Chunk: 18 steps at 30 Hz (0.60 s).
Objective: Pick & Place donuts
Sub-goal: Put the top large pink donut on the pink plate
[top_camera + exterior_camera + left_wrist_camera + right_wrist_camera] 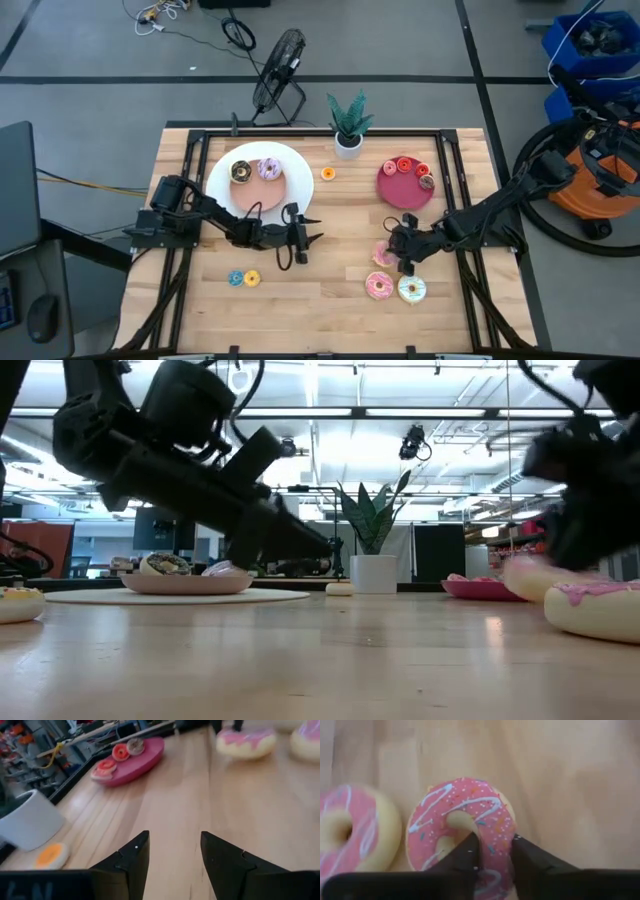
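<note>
- we see the right gripper (492,852) pinching one side of a pink donut (462,827) that is held up off the worktop (340,285), near the magenta dish (405,187).
- the left gripper (172,855) waits with nothing in it, its fingers apart.

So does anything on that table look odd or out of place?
Mostly tidy. One pink donut looks tipped up in the right end effector, its rim pinched. A small orange donut lies alone between the white plate and magenta dish.
</note>
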Each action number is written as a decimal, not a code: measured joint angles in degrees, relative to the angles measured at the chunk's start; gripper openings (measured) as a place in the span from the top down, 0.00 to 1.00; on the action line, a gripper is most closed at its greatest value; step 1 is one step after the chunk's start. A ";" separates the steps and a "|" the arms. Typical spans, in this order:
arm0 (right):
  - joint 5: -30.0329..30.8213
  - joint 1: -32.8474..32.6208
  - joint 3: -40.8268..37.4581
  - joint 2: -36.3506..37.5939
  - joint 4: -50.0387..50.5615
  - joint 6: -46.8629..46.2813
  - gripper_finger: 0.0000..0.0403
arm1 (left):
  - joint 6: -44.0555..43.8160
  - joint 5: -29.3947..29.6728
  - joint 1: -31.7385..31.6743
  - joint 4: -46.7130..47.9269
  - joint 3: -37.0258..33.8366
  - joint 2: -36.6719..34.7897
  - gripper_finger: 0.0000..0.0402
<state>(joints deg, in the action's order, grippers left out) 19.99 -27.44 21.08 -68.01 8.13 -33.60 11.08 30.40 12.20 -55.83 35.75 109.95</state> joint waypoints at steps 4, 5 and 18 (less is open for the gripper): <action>9.64 0.00 2.72 -0.01 -3.86 7.44 0.88 | -7.98 -4.51 -2.65 -0.19 2.94 0.00 0.55; 11.69 0.02 3.33 -0.21 -5.42 9.77 0.89 | -9.78 -7.22 -3.60 -0.26 3.51 0.00 0.54; 30.66 2.05 6.54 -8.95 -13.86 20.24 0.90 | -25.49 -27.42 -10.53 2.20 11.54 0.00 0.25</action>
<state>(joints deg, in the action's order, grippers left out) 50.65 -25.39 27.62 -76.96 -5.73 -13.36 -14.42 2.98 1.67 -53.64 47.30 109.95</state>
